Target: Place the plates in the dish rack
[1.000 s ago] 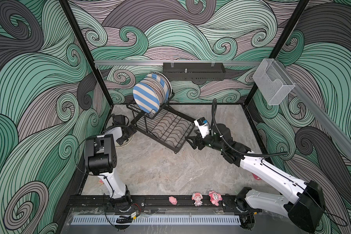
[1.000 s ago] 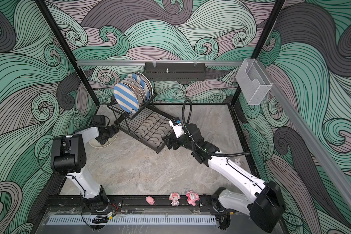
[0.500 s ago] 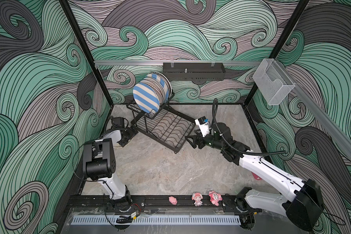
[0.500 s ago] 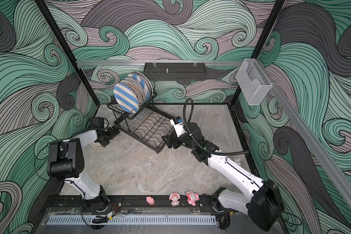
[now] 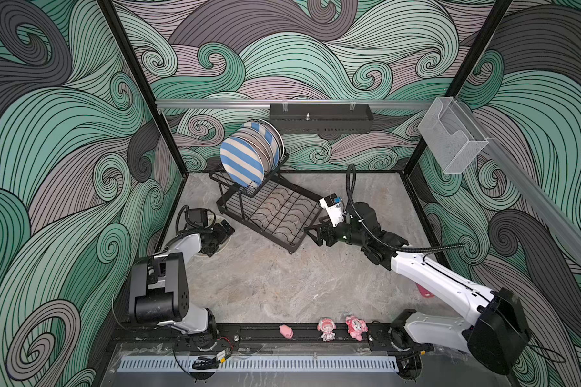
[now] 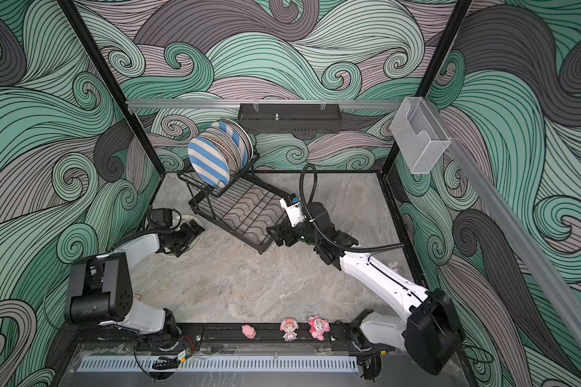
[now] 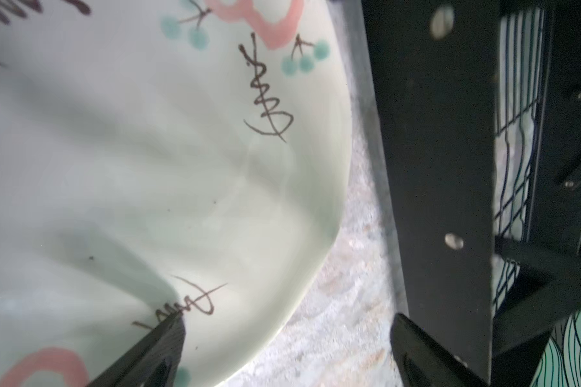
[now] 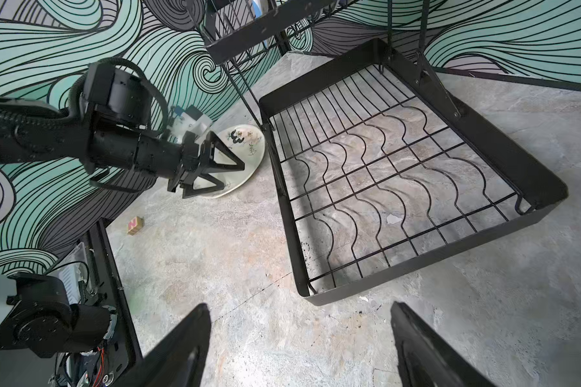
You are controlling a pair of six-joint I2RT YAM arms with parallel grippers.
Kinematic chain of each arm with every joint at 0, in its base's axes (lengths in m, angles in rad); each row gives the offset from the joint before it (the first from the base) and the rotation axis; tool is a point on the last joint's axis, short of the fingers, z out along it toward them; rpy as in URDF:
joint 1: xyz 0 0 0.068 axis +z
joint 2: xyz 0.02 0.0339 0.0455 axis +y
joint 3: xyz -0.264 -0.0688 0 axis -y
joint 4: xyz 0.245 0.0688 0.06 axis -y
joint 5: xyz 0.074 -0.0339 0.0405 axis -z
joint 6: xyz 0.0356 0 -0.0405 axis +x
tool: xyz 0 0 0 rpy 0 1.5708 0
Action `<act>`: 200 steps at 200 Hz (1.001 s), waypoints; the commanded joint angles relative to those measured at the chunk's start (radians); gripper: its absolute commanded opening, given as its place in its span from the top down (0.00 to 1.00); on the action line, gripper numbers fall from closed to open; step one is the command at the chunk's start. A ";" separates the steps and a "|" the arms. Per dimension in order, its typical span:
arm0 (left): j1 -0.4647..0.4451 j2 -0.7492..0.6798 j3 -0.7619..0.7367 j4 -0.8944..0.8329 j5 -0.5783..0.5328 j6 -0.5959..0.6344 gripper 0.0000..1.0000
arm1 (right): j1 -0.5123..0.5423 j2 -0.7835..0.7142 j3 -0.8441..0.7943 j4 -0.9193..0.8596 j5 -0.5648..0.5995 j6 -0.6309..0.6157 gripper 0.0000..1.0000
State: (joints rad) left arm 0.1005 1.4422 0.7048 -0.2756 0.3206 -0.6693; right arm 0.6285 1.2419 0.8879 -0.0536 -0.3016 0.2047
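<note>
The right gripper point(image 5: 311, 233) hovers just off the nearest corner of the dish rack point(image 8: 483, 140), jaws spread and empty. The left gripper point(image 8: 232, 174), jaws also spread and holding nothing, is poised over the one loose plate point(image 8: 249, 147). That plate lies flat on the tabletop point(image 5: 265, 284) just beside the rack, on the side away from the right gripper.

In the left wrist view one finger sits over the plate's face and the other beyond its rim.

Recommendation: work the outer finger under the lip before closing, and bite well onto the rim, since the glaze looks slippery.

Beyond, the other plates point(image 5: 242, 164) stand on edge in the rack's upper tier.
</note>
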 commanded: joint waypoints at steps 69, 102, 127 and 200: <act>-0.276 -0.132 -0.202 -0.210 0.139 -0.096 0.01 | -0.007 0.076 0.007 -0.033 -0.160 0.076 0.16; -0.462 -0.173 -0.148 -0.241 0.079 -0.087 0.01 | 0.040 0.110 -0.006 -0.058 -0.192 0.107 0.17; -0.531 -0.218 -0.101 -0.370 0.014 -0.053 0.02 | 0.158 0.156 -0.025 -0.031 -0.189 0.153 0.17; -0.345 -0.439 -0.057 -0.411 -0.351 -0.044 0.01 | 0.299 0.219 -0.009 -0.047 -0.116 0.174 0.18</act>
State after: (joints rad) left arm -0.3576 1.0233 0.6292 -0.6746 0.0956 -0.7219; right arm 0.8997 1.4246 0.8597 -0.0940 -0.4461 0.3687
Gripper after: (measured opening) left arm 0.987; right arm 0.823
